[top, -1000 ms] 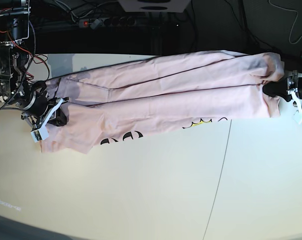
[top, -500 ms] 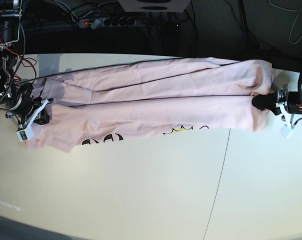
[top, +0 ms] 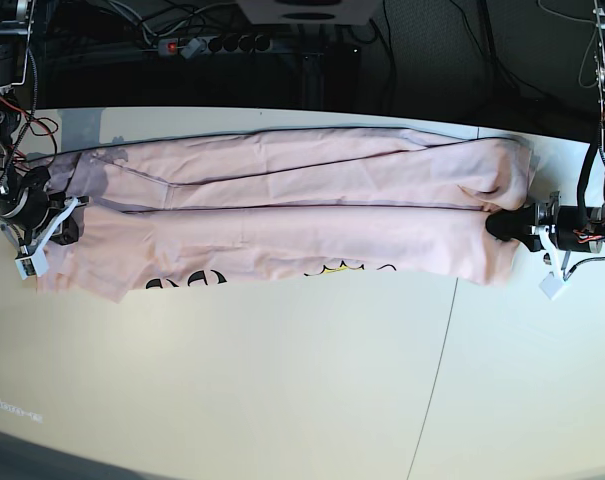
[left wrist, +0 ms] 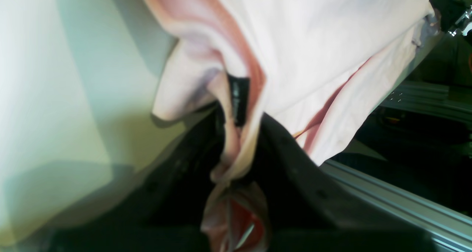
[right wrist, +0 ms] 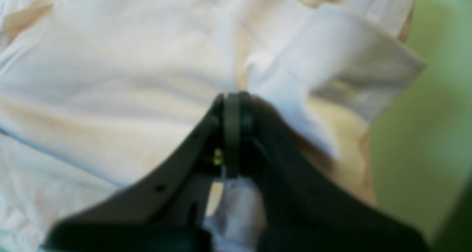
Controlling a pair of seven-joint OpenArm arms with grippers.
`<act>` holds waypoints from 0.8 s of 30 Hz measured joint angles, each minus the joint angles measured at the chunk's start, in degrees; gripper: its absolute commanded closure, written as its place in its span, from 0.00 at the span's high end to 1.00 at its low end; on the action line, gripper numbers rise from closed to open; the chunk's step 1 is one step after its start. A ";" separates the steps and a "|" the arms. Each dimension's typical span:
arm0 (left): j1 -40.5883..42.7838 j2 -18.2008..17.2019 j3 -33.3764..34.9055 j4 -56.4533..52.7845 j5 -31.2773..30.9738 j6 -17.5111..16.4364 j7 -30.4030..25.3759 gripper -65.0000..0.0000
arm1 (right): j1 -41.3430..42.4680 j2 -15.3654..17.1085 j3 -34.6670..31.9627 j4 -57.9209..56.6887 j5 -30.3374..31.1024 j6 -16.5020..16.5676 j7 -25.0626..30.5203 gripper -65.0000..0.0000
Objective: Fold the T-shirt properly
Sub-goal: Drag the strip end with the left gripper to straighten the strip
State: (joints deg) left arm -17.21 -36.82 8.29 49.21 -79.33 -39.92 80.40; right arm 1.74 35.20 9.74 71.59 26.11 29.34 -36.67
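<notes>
We see the T-shirt [top: 282, 210] in pale pink all along its length, with darker pink shading in its folds. Along its lower edge we make out black lettering [top: 187, 281] and a little yellow [top: 334, 268]. The table [top: 282, 380] beneath it is a creamy off-white, crossed by a thin dark line. Both hands, the left hand [top: 502, 225] and the right hand [top: 67, 222], are black, with white parts beside them. Behind the table we see a black background.
</notes>
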 measured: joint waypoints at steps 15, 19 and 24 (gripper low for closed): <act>2.99 -0.70 0.00 12.26 -4.55 0.00 -0.04 0.00 | 0.00 0.00 0.00 -0.09 1.20 0.00 -0.04 0.00; 4.02 -0.52 0.00 12.70 -4.44 0.00 0.17 0.00 | 0.00 0.00 0.00 -0.09 1.22 0.00 -0.04 0.00; 3.87 -1.29 0.00 12.76 -1.64 0.02 0.20 0.51 | 0.00 0.00 0.00 -0.11 1.49 0.00 -0.04 0.00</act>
State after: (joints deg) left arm -13.34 -38.11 8.29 61.98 -80.97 -39.90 80.60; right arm 1.74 35.20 9.74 71.48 27.59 29.34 -36.71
